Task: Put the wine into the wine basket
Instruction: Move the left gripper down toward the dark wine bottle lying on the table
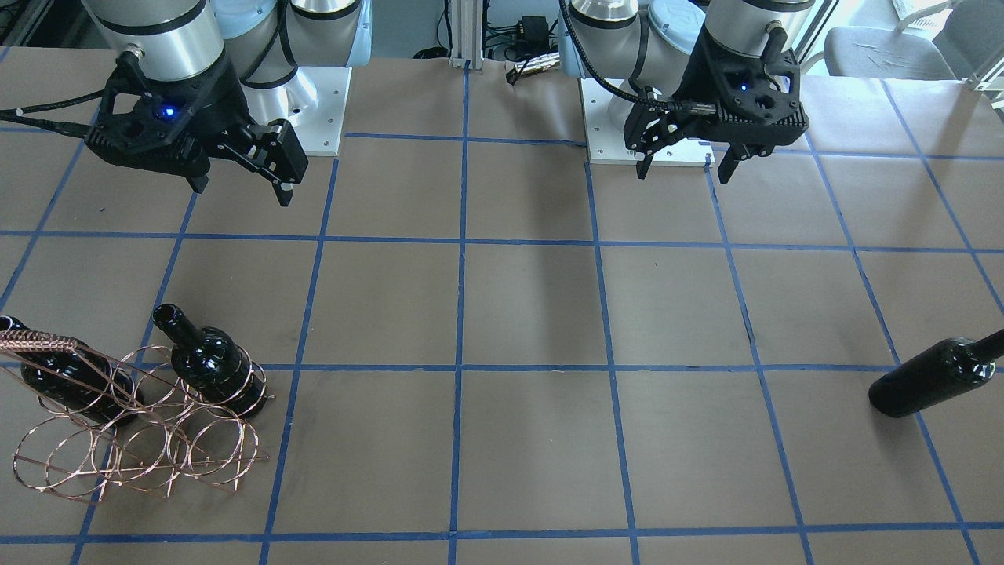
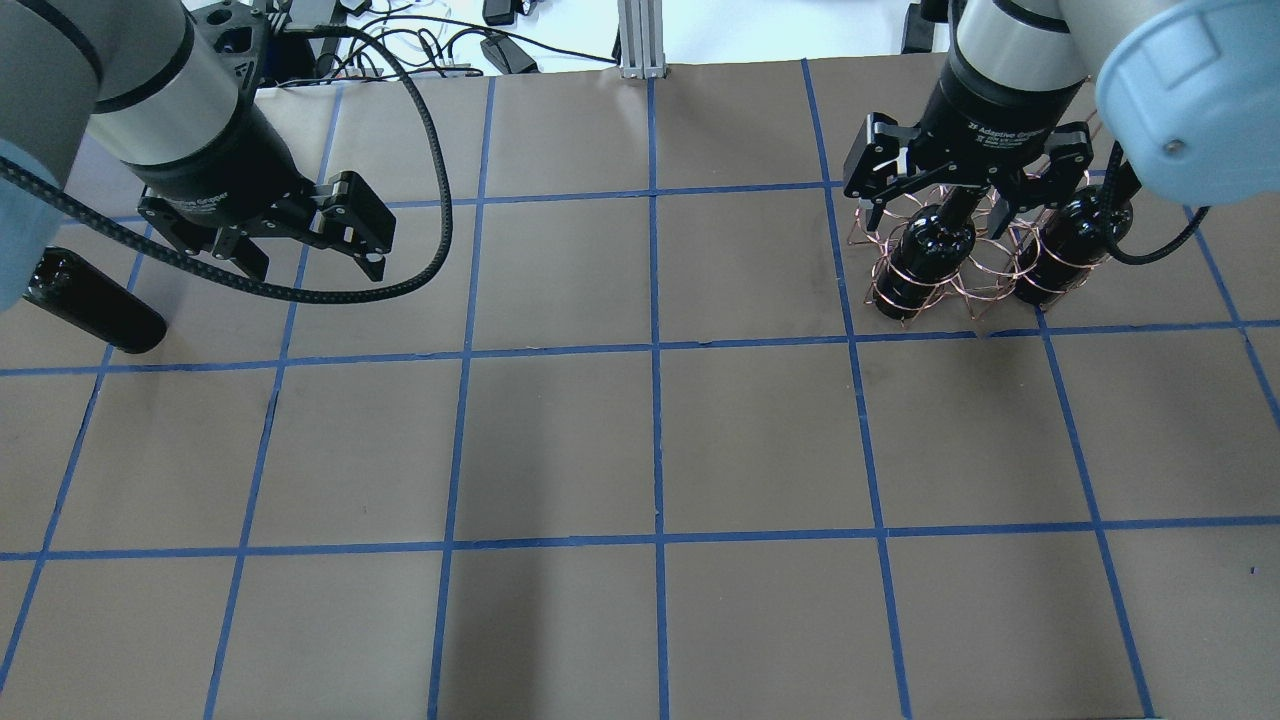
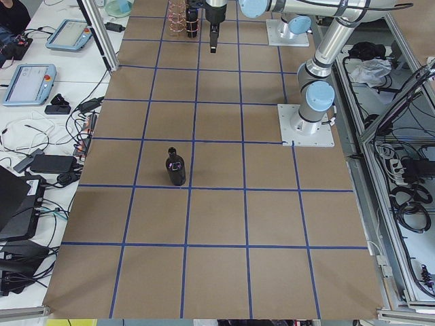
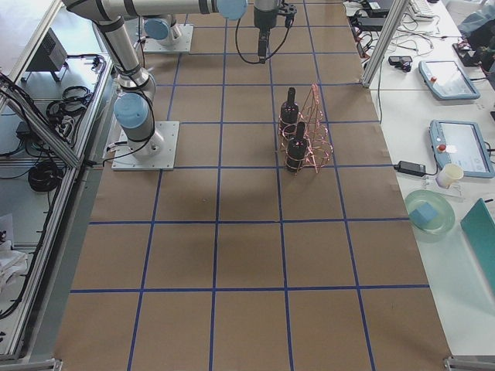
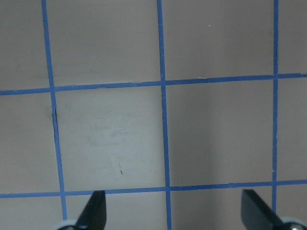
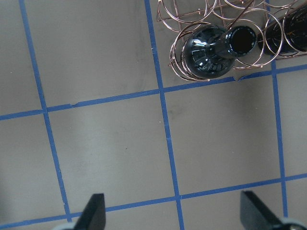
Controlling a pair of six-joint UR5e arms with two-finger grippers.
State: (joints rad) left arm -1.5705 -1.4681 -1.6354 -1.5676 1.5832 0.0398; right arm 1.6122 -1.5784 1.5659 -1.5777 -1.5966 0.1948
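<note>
One wine bottle stands alone and upright on the table on my left side; it also shows in the overhead view and the exterior left view. The copper wire wine basket stands on my right side and holds two more bottles upright in its rings. My left gripper is open and empty, high above the table, away from the lone bottle. My right gripper is open and empty, raised near the basket. The right wrist view shows the basket and a bottle below.
The table is brown paper with a blue tape grid. The arm bases stand at the robot's edge. Cables and equipment lie past the far edge. The left wrist view shows only table.
</note>
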